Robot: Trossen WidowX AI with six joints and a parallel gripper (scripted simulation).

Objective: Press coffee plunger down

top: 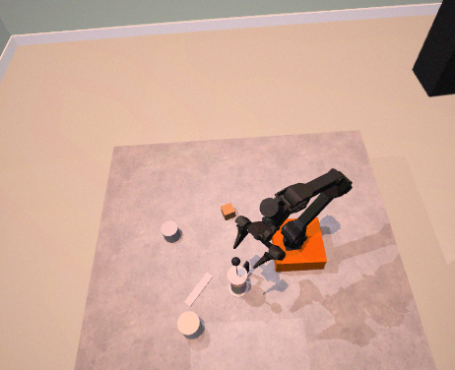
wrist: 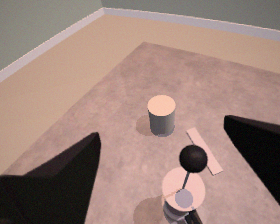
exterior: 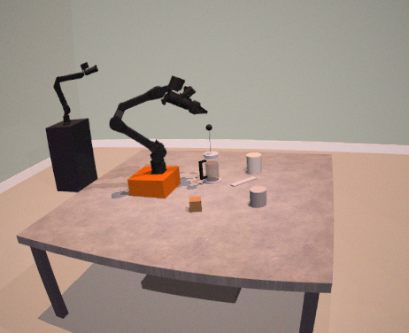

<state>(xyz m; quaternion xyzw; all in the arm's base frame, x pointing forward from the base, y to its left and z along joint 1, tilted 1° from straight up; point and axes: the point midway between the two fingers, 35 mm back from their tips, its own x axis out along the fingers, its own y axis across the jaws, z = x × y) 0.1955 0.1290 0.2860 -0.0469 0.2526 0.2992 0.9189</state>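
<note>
Nothing pressed yet — the plunger knob (exterior: 209, 127) stands fully raised above the coffee press (exterior: 212, 170), upright right of the orange base (exterior: 153, 181), while the gripper (exterior: 201, 110) hovers above-left, spread wide, empty — approach, press, release remain.

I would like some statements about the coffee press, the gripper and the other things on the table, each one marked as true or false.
1. The gripper is open and holds nothing. True.
2. The plunger knob is already pushed down to the lid. False: it stands high above the coffee press on its rod.
3. The gripper is closed around the plunger knob. False: it is above the knob and to the side, apart from it.
4. Two pale cylinders stand on the table. True.
5. The small orange cube sits on top of the press. False: it rests on the table, apart from the press.
</note>
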